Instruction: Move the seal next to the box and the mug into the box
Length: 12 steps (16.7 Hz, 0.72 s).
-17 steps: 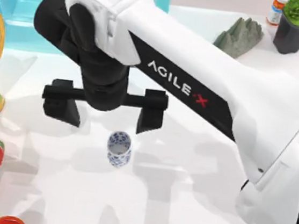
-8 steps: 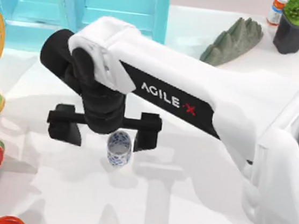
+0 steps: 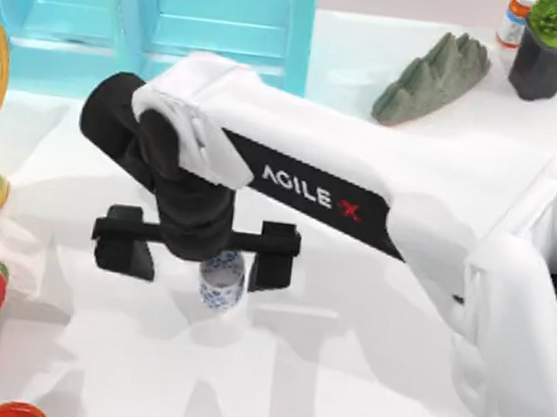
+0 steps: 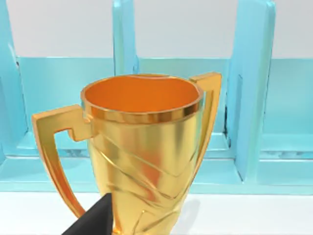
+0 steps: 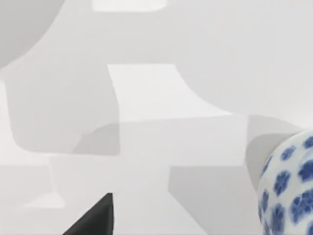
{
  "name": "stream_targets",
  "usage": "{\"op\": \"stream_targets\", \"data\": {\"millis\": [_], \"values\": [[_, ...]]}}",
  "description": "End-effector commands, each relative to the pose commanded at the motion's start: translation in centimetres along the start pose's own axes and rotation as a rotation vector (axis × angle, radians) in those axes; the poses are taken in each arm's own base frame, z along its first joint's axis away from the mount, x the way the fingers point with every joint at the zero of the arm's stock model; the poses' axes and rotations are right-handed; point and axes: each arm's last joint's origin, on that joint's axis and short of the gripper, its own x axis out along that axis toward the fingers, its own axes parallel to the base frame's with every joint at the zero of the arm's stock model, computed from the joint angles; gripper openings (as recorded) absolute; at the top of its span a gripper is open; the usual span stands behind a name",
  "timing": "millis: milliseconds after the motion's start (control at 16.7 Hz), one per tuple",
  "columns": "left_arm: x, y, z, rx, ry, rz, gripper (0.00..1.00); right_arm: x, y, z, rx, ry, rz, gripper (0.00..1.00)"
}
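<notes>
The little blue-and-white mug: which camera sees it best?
The top view: the mug stands upright between the right gripper's open fingers, partly covered. The right wrist view catches just its patterned side. The left wrist view faces a gold trophy.

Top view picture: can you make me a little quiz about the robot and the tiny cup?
1. True or false: the mug stands upright on the white table.
2. Which is nearest the right gripper?
A. the potted plant
B. the mug
C. the grey rock
3. Fill in: the right gripper's fingers are spread ____ , one on each side of the mug.

Key: 1 true. 2 B. 3 open; the mug sits between them, closer to one finger, and no grip shows yet. The left arm stays parked by the gold trophy.
</notes>
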Motion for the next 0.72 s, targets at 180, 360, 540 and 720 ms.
{"op": "stream_targets", "data": {"millis": [180,360,540,720], "values": [[0.00,0.00,0.00,0.000,0.000,0.000,1.00,0.00,0.00,0.00,0.000,0.000,0.000,0.70],[0.00,0.00,0.00,0.000,0.000,0.000,1.00,0.00,0.00,0.00,0.000,0.000,0.000,0.47],[0.00,0.00,0.00,0.000,0.000,0.000,1.00,0.00,0.00,0.00,0.000,0.000,0.000,0.25],[0.00,0.00,0.00,0.000,0.000,0.000,1.00,0.00,0.00,0.00,0.000,0.000,0.000,0.02]]}}
